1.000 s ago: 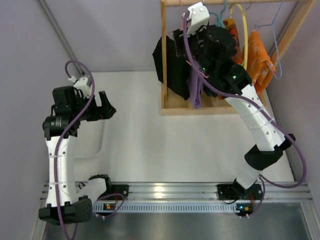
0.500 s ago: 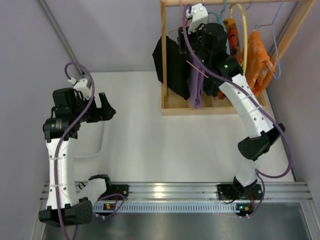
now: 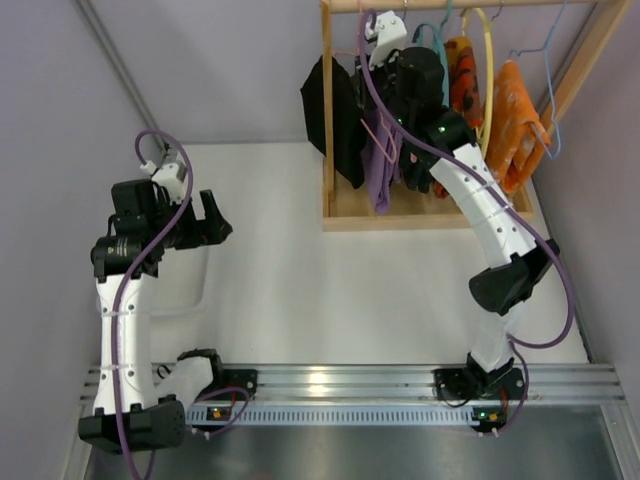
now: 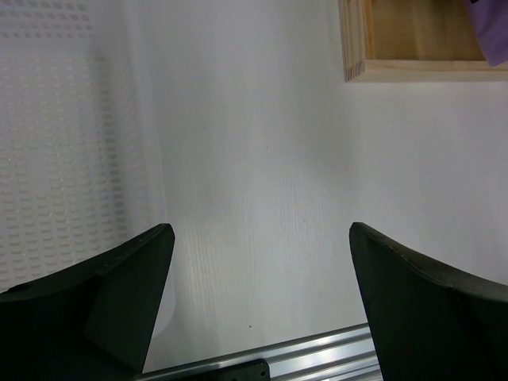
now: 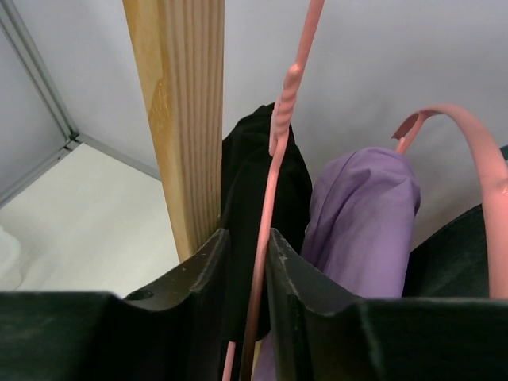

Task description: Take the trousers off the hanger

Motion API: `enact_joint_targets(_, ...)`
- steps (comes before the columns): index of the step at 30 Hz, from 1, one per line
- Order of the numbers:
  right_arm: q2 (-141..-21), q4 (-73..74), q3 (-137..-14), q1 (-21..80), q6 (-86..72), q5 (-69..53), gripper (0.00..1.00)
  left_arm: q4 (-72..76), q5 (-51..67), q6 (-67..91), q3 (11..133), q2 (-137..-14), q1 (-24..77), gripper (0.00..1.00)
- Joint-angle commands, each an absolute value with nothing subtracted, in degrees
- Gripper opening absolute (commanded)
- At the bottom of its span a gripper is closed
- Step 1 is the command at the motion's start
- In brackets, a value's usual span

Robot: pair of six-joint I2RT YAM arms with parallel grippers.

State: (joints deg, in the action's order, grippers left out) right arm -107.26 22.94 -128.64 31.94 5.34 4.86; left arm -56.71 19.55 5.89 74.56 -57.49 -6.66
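As right tool (image 5: 248,238) straddles pink hanger (image 5: 272,178), arm (image 3: 490,215) outstretched

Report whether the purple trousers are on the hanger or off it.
On it, as far as shows: the purple trousers hang from the pink hanger inside the wooden rack, none of it pulled free.

Robot lab, aluminium mounting rail (image 3: 330,378)

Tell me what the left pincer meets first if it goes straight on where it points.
The left pincer would probably meet the bare white table, between the perforated tray and the wooden rack base.
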Motion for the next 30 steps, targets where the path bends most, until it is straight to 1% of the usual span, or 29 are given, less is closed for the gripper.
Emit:
enact_joint_targets(1, -108.6, 21.4, -131.4, 31.5, 4.7, 5.6, 0.25, -53.7, 18.9, 6.2, 75.1, -56.9, -6.9, 0.98)
enact_joint_targets(2, -108.8, 21.5, -131.5, 31.5, 4.7, 5.6, 0.23, -53.6, 18.9, 6.2, 75.1, -56.9, -6.9, 0.98)
enact_joint_targets(3, -108.7, 21.4, -131.6, 31.4, 4.7, 5.6, 0.17, -53.7, 18.8, 6.3, 75.1, -56.9, -6.9, 0.98)
enact_joint_targets(5, -108.5, 21.6, -131.6, 31.4, 4.2, 5.5, 0.1, -53.6, 18.6, 6.2, 74.8, -57.0, -6.9, 0.98)
enact_joint_targets(6, -108.3, 21.5, -131.7, 31.4, 3.9, 5.5, 0.0, -53.6, 18.6, 6.3, 74.9, -57.0, -6.9, 0.99)
enact_joint_targets(11, -105.6, 21.0, -131.7, 31.2, -1.0, 3.3, 0.0, -53.4, 18.2, 6.3, 74.9, -56.9, -6.9, 0.98)
enact_joint_targets(17, -99.7, 14.1, -129.2, 30.9, -7.0, 1.8, 0.0, -53.2, 18.6, 6.6, 75.1, -57.7, -6.9, 0.98)
enact_joint_targets(24, -95.2, 9.4, -128.1, 30.9, -9.0, 7.3, 0.0, -52.2, 19.3, 6.7, 75.8, -58.7, -6.9, 0.98)
enact_joint_targets(28, -91.4, 5.4, -123.9, 30.8, -9.1, 6.9, 0.0, -50.9, 20.0, 6.8, 75.4, -58.3, -6.9, 0.98)
enact_joint_targets(30, -90.5, 5.0, -123.8, 30.9, -9.5, 7.4, 0.0, -50.5, 20.3, 6.9, 75.3, -58.2, -6.9, 0.98)
